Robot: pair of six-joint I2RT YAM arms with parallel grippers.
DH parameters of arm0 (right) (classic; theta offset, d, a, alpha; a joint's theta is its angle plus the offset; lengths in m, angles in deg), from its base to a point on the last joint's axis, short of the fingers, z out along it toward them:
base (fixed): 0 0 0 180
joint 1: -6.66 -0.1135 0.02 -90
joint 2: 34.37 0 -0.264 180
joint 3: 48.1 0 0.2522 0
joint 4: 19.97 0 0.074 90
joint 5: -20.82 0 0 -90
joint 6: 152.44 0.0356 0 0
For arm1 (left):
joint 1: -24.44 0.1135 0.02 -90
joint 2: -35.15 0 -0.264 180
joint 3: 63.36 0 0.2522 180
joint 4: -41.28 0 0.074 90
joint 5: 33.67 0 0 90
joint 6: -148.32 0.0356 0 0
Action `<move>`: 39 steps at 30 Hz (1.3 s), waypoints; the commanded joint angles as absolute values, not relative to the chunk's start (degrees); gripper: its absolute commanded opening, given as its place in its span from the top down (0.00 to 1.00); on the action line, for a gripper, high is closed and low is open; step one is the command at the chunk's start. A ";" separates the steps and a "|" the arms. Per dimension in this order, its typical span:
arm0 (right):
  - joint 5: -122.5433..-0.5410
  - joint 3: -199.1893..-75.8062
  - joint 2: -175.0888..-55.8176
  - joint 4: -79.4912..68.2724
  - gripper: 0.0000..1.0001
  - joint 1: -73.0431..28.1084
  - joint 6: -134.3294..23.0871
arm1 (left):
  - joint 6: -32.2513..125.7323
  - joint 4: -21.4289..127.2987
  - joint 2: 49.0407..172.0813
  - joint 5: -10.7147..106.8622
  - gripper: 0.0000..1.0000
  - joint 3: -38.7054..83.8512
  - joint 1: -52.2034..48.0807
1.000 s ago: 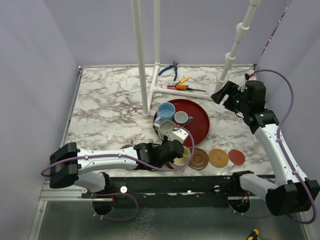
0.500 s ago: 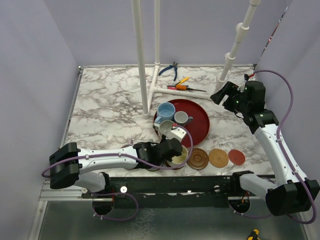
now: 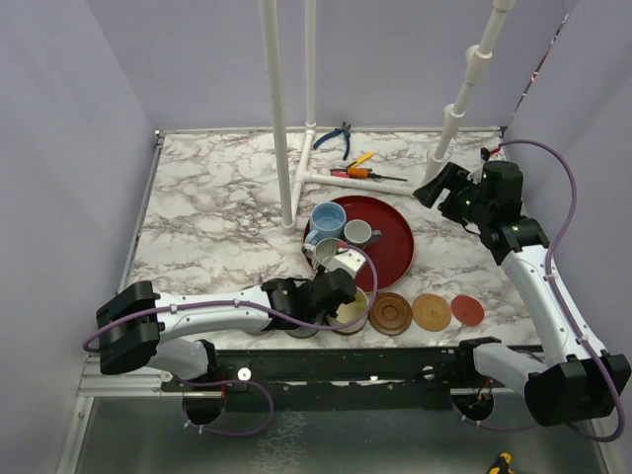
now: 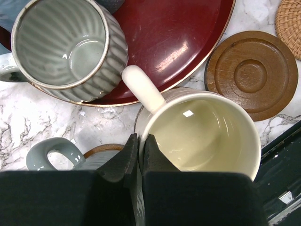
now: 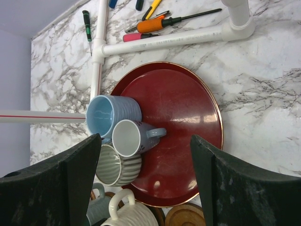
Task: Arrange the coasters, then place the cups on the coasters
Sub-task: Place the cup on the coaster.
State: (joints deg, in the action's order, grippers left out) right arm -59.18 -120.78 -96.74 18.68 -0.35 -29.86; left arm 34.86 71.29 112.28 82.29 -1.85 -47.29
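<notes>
Because the cream-yellow ribbed ceramic mug (image 4: 202, 136) has to end up on a coaster, my left fingers (image 4: 117, 165) are pinching its thin wall. One is inside the cup and one is outside, pressed tight. The mug stands upright at the near edge of the marble bench (image 3: 217, 197). Its handle points at the big round red tray (image 4: 178, 37) just beside it. A dark edge peeks out under the mug. It may be a coaster, but I cannot tell for sure.

Just to its right lies a brown wooden round coaster (image 4: 251, 75) with rings cut in it, bare on top. Past that is a tan woven coaster (image 4: 291, 23). I think both are waiting for cups.

My right fingers (image 5: 61, 183) are spread wide and hold nothing. They hang high by the right side of the tray, to the right of the light blue mug (image 5: 110, 115) and the small pale grey mug (image 5: 131, 137). I think that spot is handy for grabbing one of those.
</notes>
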 commanded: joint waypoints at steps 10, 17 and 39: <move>-57.24 -119.77 -97.52 17.35 0.20 0.24 -29.48 | 34.94 65.50 111.22 80.24 1.00 -1.31 -46.73; -56.82 -119.72 -97.61 17.28 0.20 0.24 -29.41 | 35.08 65.38 111.53 79.68 1.00 -1.47 -46.44; -56.37 -119.27 -97.56 17.09 0.20 0.24 -29.43 | 35.91 65.34 112.40 79.19 1.00 -1.94 -46.01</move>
